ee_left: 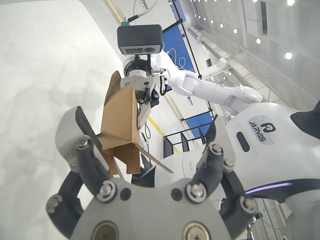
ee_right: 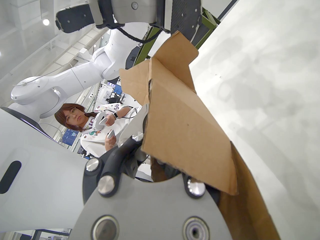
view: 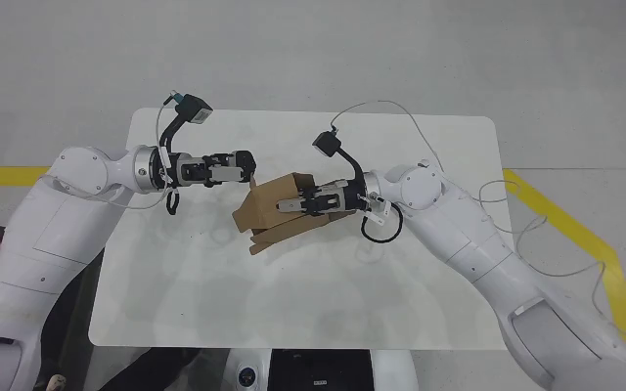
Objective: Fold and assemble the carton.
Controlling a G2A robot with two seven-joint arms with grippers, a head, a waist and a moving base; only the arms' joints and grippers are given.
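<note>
A brown carton (view: 277, 208), partly unfolded with loose flaps, is held up over the middle of the white table (view: 293, 303). My right gripper (view: 296, 206) is shut on one of its panels. In the left wrist view the carton (ee_left: 122, 118) hangs from the right gripper (ee_left: 142, 101). In the right wrist view the carton (ee_right: 182, 126) covers most of my own fingers; one finger (ee_right: 130, 148) shows beside the panel. My left gripper (view: 245, 168) is open just left of the carton's upper corner, its jaws wide apart (ee_left: 147, 117). It faces the carton (ee_right: 130, 13) with one pad (ee_right: 186, 8) close behind a flap.
The table's far edge and rounded corners lie behind both arms. Bare table surface spreads in front of the carton and to both sides. A yellow floor line runs beyond the table on the left and right.
</note>
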